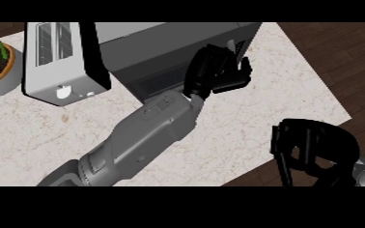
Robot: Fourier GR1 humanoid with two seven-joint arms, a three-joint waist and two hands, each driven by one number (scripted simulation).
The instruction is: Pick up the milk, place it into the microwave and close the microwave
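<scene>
The grey microwave [178, 38] stands at the back of the counter, its dark door shut. My left hand [217, 72] is at the microwave's shut door, at its right side, with the fingers curled. Only a pale sliver of the door handle shows above the fingers; the hand hides the rest. My right hand [310, 147] rests at the lower right, over the counter's front corner, fingers bent and holding nothing.
A potted plant [6, 63] sits at the far left edge. The pale stone counter [285, 92] ends at the right and the front right, where dark wooden floor [328, 53] shows.
</scene>
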